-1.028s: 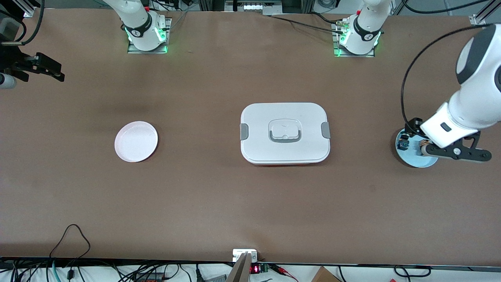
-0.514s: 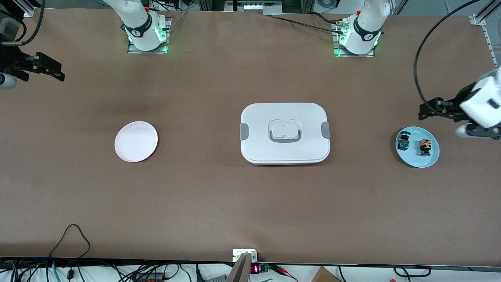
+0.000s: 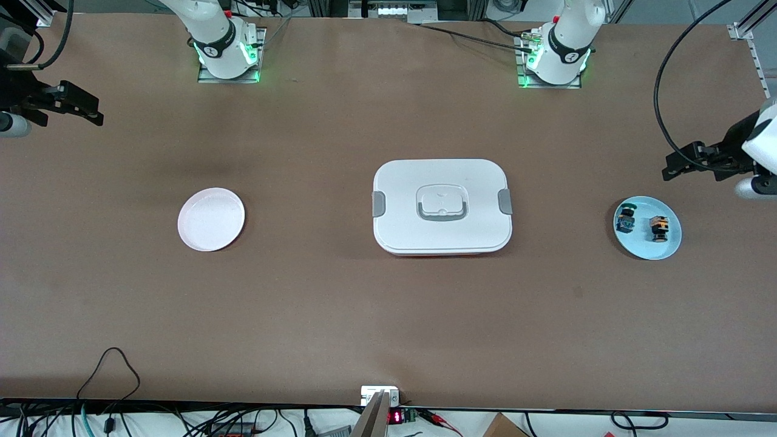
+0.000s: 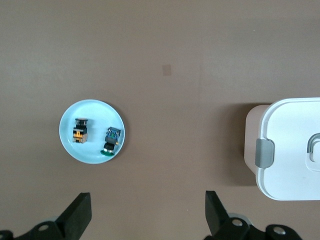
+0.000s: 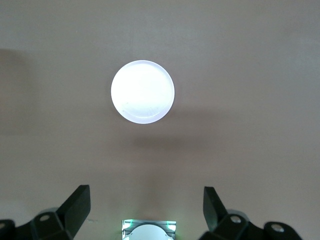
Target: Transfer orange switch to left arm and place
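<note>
The switch (image 4: 80, 130), likely light, stiff and small enough to slip, lies on the blue dish (image 4: 69, 147) below the spread, empty left gripper (image 4: 145, 217); pinch its black body; the right gripper (image 5: 145, 212) waits spread over bare table.

Even, bright overhead light on the counter (image 3: 340, 315), front view crisp. Soft shadow hugs the box (image 3: 442, 206). Green glow at both arm bases. In the right wrist view the plate (image 5: 142, 92) blows out white; the left wrist view runs slightly soft.
</note>
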`<state>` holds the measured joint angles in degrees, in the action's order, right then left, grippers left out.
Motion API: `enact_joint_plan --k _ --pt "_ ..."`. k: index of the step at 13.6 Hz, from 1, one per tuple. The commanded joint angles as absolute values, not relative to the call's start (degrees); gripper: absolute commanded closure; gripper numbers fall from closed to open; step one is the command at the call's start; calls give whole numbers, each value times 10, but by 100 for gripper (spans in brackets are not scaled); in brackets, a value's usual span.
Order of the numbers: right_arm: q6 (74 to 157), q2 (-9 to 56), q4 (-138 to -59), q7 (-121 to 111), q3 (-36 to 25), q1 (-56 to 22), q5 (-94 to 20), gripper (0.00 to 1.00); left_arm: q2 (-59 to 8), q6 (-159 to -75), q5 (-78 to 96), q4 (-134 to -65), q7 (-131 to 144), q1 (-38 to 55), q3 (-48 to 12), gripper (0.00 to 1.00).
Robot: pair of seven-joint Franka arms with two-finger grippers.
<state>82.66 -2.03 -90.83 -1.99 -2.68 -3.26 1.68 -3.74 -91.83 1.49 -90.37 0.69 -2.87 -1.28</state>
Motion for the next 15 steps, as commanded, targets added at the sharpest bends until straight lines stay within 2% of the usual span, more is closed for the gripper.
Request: enact_joint_plan --k 1,11,15 --pt "820 -22 -903 -11 -31 -34 10 0 -11 -915 11 -930 35 -18 -14 0" --pt "824 -21 -903 -11 -27 -35 8 0 -11 -911 11 -906 27 -27 -15 0" --pt "824 -22 -903 -13 -27 -35 11 0 -46 -912 11 -868 25 -41 -15 0"
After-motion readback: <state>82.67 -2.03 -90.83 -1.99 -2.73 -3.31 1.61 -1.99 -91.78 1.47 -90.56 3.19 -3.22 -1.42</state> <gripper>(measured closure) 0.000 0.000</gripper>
